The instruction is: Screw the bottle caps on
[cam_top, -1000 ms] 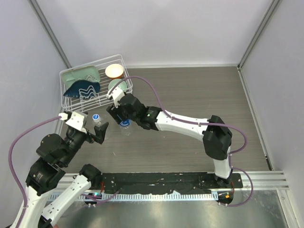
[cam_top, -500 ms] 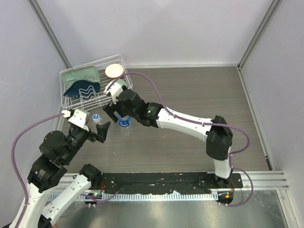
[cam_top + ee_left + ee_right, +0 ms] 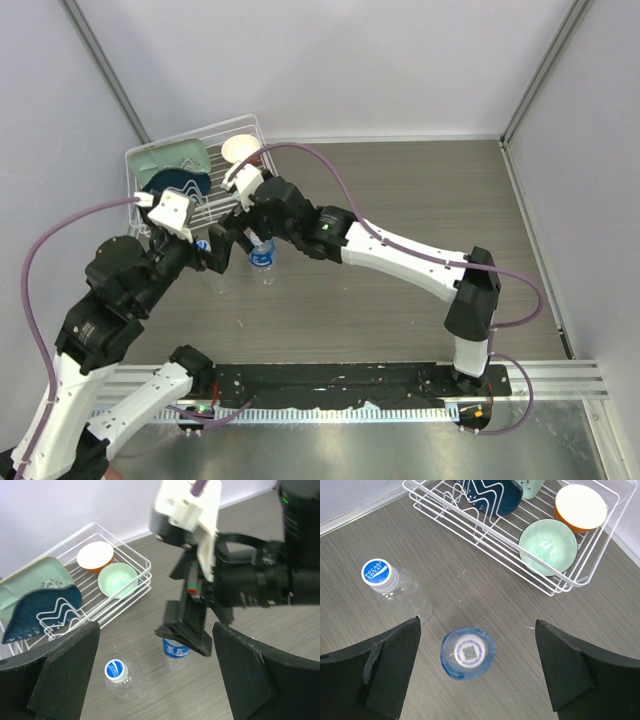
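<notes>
Two bottles stand upright on the wood table. The plain bottle (image 3: 400,596) carries a white cap (image 3: 376,573) with a blue logo; it also shows in the left wrist view (image 3: 127,682) and the top view (image 3: 203,246). The blue-label bottle (image 3: 467,652) carries a white cap (image 3: 468,651) with a code sticker. My right gripper (image 3: 470,680) is open, above this bottle and apart from it. My left gripper (image 3: 155,680) is open and empty, above both bottles. In the left wrist view the right gripper's fingers (image 3: 186,625) hide the top of the blue-label bottle (image 3: 176,651).
A white wire dish rack (image 3: 485,532) stands just behind the bottles, holding a green bowl (image 3: 548,546), a cream and orange bowl (image 3: 581,506) and blue and green dishes. The two grippers are close together in the top view, the left (image 3: 213,258) beside the right (image 3: 233,238).
My right gripper has lifted and drawn back towards the rack, off the blue-label bottle. My left gripper has moved up and further back, closer to the plain bottle.
</notes>
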